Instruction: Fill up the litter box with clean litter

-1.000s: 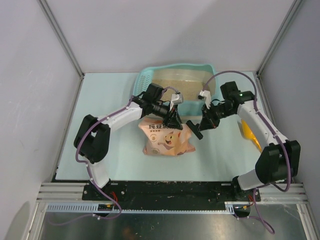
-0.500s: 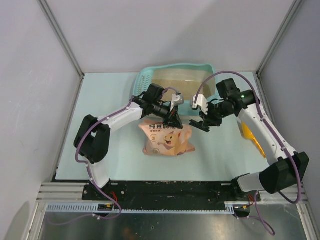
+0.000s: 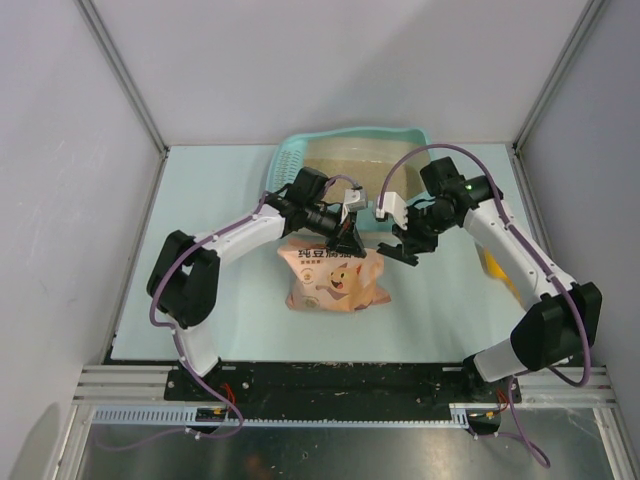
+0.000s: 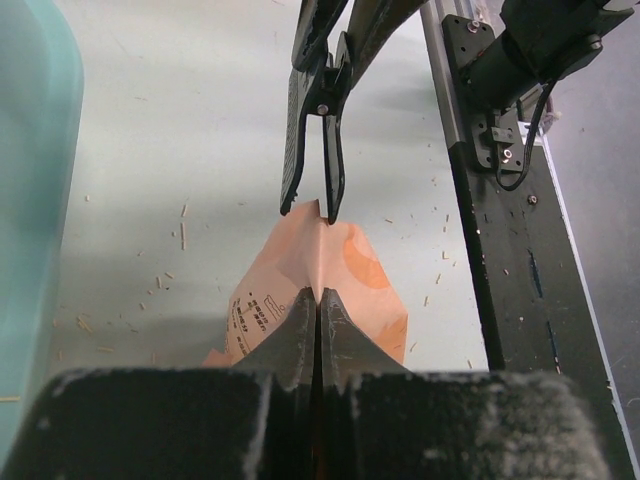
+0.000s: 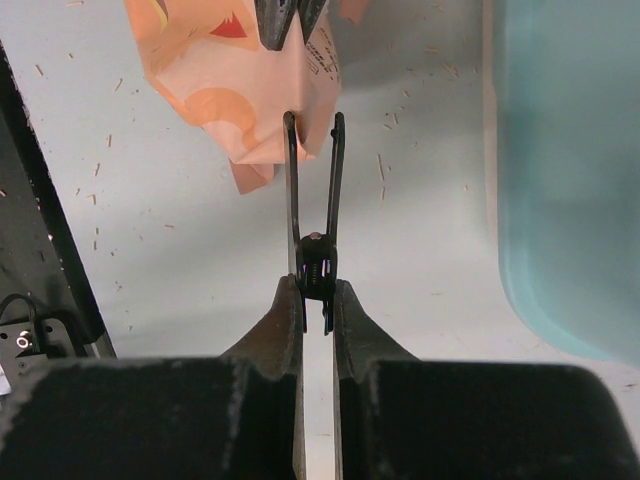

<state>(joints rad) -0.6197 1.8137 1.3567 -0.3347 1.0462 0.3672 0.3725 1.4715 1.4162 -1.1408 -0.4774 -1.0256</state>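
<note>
The light teal litter box (image 3: pixel 418 137) stands at the back of the table with beige clean litter (image 3: pixel 350 166) in it. Its wall shows in the left wrist view (image 4: pixel 35 150) and the right wrist view (image 5: pixel 570 170). My left gripper (image 3: pixel 349 238) (image 4: pixel 318 296) is shut on the top fold of the pink-orange bag (image 3: pixel 335 278) (image 4: pixel 345 265) (image 5: pixel 225 75). My right gripper (image 3: pixel 412 243) (image 5: pixel 318 285) is shut on a black clip (image 3: pixel 397 247) (image 5: pixel 312 190) (image 4: pixel 318 120). The clip's prongs stand spread, astride the tip of the bag's fold.
An orange scoop (image 3: pixel 497 266) lies on the table at the right, partly under my right arm. Small litter crumbs are scattered on the pale table (image 4: pixel 180 120) around the bag. The black front rail (image 4: pixel 500 230) runs along the near edge.
My right gripper has turned with the clip at the tip of the bag's fold. My left gripper has closed on the bag.
</note>
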